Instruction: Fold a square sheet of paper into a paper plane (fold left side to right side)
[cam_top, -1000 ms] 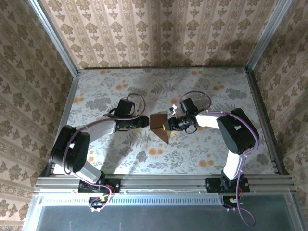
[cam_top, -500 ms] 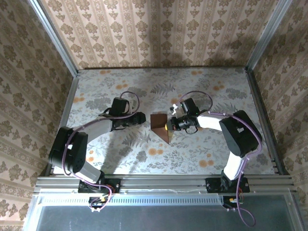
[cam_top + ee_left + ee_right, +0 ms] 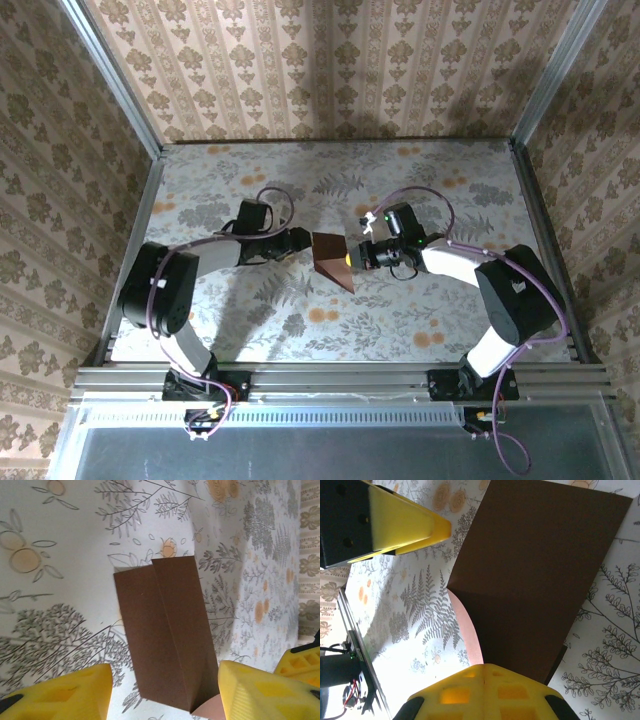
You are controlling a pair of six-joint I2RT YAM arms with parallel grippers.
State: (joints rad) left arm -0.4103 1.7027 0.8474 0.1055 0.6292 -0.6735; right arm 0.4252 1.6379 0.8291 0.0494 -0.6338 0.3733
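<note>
On the fern-printed table (image 3: 450, 200), the square sheet of paper (image 3: 333, 262) sits half-folded, right end effector (image 3: 350, 258) clamped on it, left end effector (image 3: 303, 243) spread apart, nose folds seemingly not yet made.

The closed right pincer (image 3: 484, 672) covers the right edge of the square sheet of paper (image 3: 535, 570). In the left wrist view, the frame cuts off the sheet's lower corner.

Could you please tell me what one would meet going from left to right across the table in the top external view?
In order: left arm → left tool → paper → right tool → right arm.
</note>
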